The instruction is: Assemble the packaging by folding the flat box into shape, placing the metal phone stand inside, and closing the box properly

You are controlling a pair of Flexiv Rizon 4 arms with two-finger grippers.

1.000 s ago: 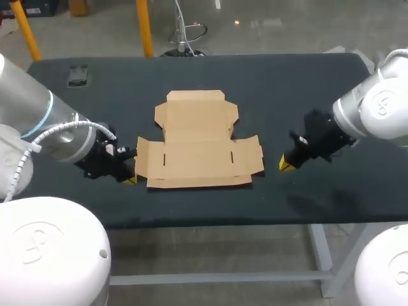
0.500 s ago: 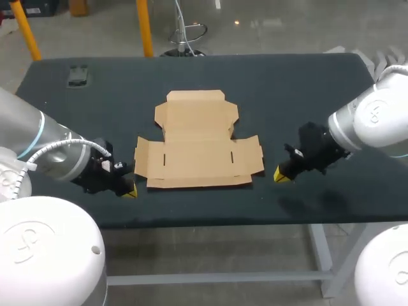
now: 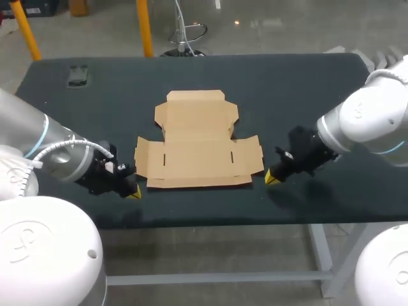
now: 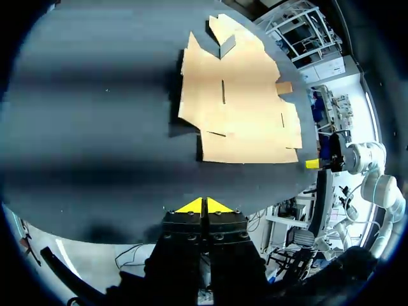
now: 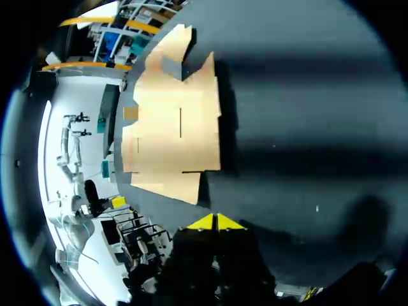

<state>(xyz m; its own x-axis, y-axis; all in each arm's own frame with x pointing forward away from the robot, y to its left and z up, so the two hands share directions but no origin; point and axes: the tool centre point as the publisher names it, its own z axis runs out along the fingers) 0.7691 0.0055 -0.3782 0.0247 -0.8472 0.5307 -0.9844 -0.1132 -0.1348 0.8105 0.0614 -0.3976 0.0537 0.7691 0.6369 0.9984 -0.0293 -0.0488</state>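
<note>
In the middle of the dark tabletop (image 3: 306, 89), the flat box (image 3: 197, 143) is lying fully unfolded, its brown cardboard panels and flaps spread out. Its wider part, with a flap at each side, is facing the robot's edge of the tabletop, and a narrower panel is pointing toward the far edge. Near the far left corner a small dark object (image 3: 78, 74) is sitting well apart from the box; it is too small to tell what it is.

The left arm is coming in from the left side, and the left fingers (image 3: 132, 193) are hanging low just beside the box's near left corner, apart from the cardboard. In the left wrist view the left fingers (image 4: 199, 205) are pressing their yellow tips together with no gap and are gripping nothing. The flat box (image 4: 239, 111) is lying ahead of them, with a stretch of bare tabletop in between.

The right arm is coming in from the right side, and the right fingers (image 3: 271, 179) are hanging low just beside the box's near right corner. In the right wrist view the right fingers (image 5: 220, 222) are likewise pressing tip against tip and are holding nothing. The flat box (image 5: 175, 127) is lying ahead of them, its nearest corner close by but apart from the tips.
</note>
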